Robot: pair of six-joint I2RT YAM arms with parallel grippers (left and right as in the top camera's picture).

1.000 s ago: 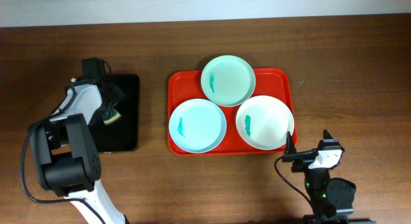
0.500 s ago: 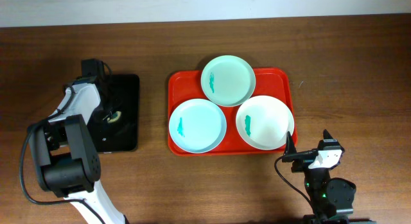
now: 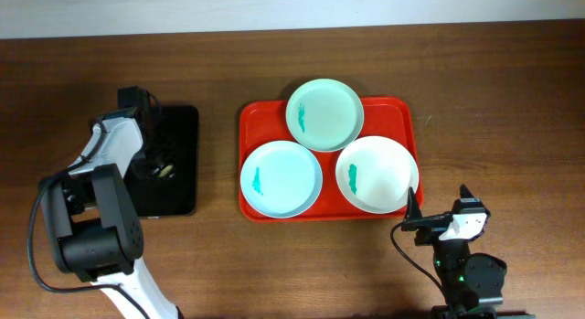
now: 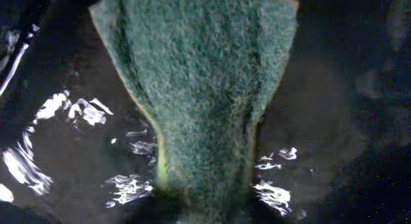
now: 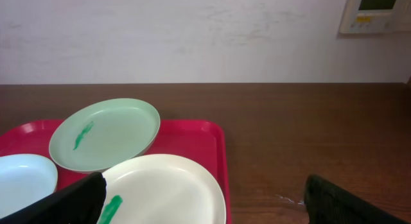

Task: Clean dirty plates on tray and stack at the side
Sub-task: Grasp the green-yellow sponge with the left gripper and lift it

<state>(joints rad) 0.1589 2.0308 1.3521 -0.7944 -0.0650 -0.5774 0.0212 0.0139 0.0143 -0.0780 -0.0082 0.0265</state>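
Three plates lie on the red tray (image 3: 249, 118): a mint one (image 3: 324, 113) at the back, a pale blue one (image 3: 281, 178) front left and a white one (image 3: 377, 174) front right. Each carries a small teal smear. My left gripper (image 3: 157, 164) is down in the black tray (image 3: 180, 193), shut on a green sponge (image 4: 199, 76) that is pinched narrow between the jaws. My right gripper (image 5: 205, 197) stands open near the tray's front right corner, and the white plate (image 5: 167, 185) lies just ahead of it.
The black tray sits left of the red tray, with a strip of bare wood between them. Brown tabletop (image 3: 494, 100) stretches to the right of the red tray. A white wall (image 5: 192, 31) runs behind the table.
My left gripper has shut on the sponge in the black tray, squeezing it narrow; a second ago its jaws stood open around it. The right arm and the plates have not moved.
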